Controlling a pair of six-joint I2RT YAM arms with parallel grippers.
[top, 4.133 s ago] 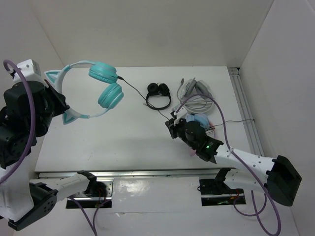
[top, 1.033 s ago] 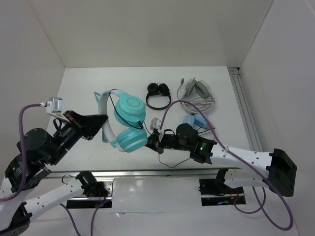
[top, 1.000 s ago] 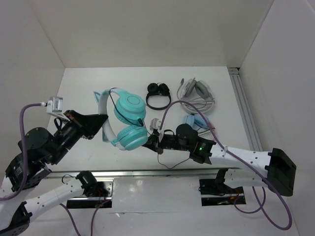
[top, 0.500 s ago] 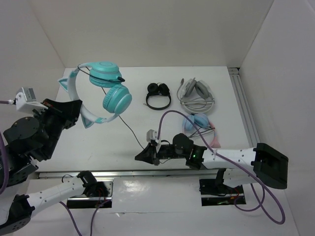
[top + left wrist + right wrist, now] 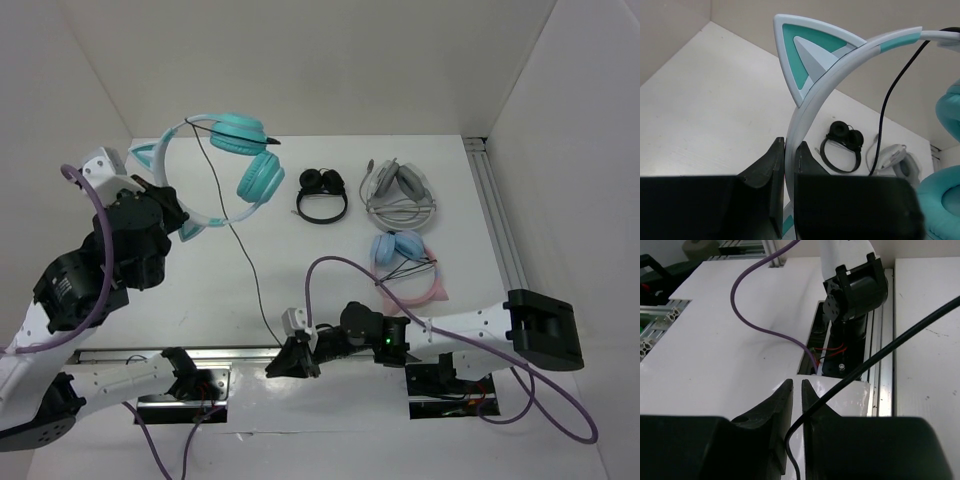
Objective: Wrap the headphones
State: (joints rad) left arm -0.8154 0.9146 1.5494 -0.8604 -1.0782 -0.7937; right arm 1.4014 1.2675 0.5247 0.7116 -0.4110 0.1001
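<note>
The white table [image 5: 200, 280] spreads out below me. My left gripper [image 5: 790, 150] is raised above its left side and clamps the pale headband between both fingers, so the headphones [image 5: 258, 177] hang in the air, clear of the tabletop, with the teal cups to the right of my grip and one pointed cat ear standing just above my fingers. My right gripper [image 5: 796, 390] reaches low over the table's near edge. Its jaws leave only a narrow slit, and I cannot tell whether they pinch anything. Grey headphones [image 5: 398, 190], a pink-and-blue pair [image 5: 405, 255] and small black headphones [image 5: 322, 195] lie between the table's middle and its right side. The thin black cable [image 5: 865, 365] drops from the cups and runs into that slit.
</note>
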